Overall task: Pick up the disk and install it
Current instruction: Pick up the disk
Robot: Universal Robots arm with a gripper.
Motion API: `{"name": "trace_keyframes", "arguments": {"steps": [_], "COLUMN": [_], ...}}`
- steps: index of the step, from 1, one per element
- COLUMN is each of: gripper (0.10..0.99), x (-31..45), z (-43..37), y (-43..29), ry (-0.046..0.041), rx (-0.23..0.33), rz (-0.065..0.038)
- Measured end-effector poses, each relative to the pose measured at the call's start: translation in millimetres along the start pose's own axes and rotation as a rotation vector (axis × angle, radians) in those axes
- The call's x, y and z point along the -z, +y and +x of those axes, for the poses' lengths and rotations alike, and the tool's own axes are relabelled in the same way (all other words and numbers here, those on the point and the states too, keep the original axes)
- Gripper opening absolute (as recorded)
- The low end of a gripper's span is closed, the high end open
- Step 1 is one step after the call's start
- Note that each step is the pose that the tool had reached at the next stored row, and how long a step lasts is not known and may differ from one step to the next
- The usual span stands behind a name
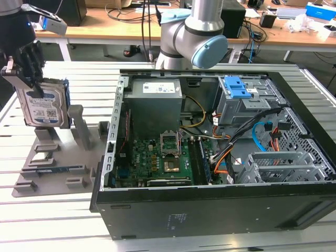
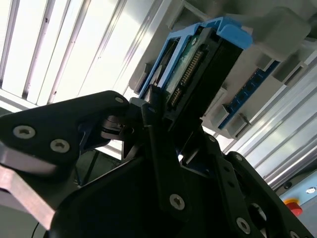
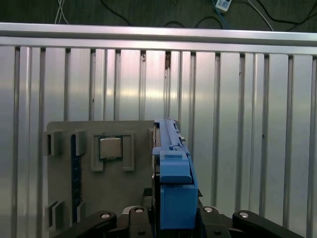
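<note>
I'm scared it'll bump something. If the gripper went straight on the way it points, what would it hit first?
Probably the gray holder plate under it, met first by the disk the gripper holds, though depth is unclear.

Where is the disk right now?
At the exterior view's left, the disk is held upright in the gripper above the grey holder tray, outside the open computer case.

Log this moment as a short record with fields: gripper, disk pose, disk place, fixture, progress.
gripper: gripper shut on the disk, at the exterior view's left
disk pose: upright on edge, label toward the exterior camera
disk place: over the gray fixture, outside the open computer case
fixture: processor chip sits in a pocket
progress: disk picked up, not yet installed
</note>
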State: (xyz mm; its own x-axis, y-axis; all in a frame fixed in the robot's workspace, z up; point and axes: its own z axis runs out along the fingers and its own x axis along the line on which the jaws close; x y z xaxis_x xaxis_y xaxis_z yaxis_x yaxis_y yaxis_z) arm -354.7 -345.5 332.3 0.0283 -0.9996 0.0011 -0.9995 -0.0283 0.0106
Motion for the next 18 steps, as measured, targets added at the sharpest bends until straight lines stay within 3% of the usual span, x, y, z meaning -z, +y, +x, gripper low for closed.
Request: {"name": "trace_keyframes", "arguments": {"steps": [8,18], "gripper": [0.365,0.365], "x": [13.6,37.6], "z": [0.0,0.0], "y": [0.1,0.4], "ry": [0.0000,0.0000], "rx": [0.000,0.000], "rz": [0.000,0.000]}}
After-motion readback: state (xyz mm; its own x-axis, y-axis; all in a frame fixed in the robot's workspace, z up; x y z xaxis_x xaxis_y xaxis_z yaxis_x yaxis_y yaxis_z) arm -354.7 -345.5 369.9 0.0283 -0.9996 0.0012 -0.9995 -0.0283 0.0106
